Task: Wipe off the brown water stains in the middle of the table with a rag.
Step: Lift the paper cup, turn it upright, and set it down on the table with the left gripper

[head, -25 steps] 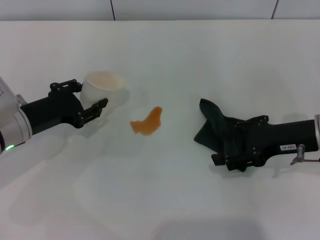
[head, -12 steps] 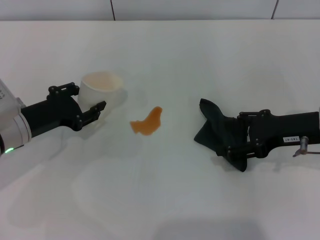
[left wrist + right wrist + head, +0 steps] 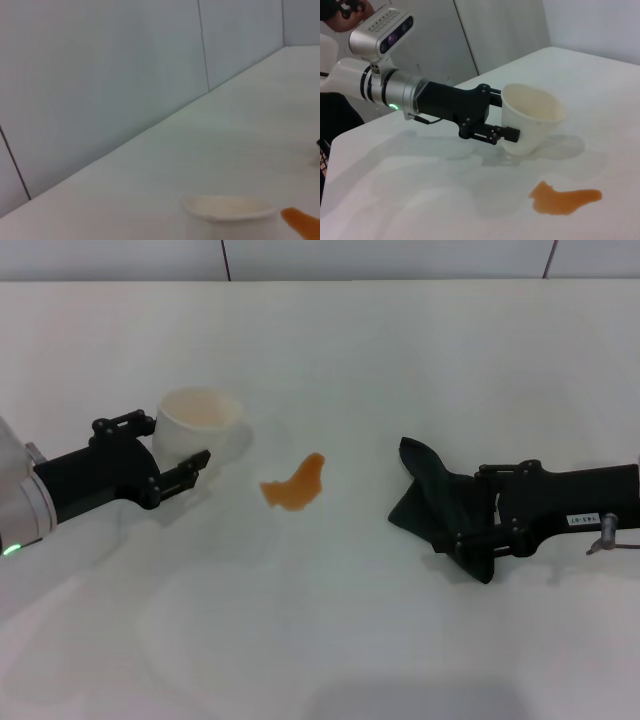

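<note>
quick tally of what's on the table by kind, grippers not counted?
cup: 1
rag: 1
brown water stains: 1 blotch
Total: 3, all on the table

The left claw (image 3: 170, 448) is still on the cup (image 3: 201, 424).

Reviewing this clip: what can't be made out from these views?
- Right gripper fingertips: the head view has them dark against the rag, so a grasp isn't confirmed; the right wrist view shows neither.
- Cup contents: its rim hides the bottom in the head view.
- Brown water stains: cut off by the left wrist view's edge.
</note>
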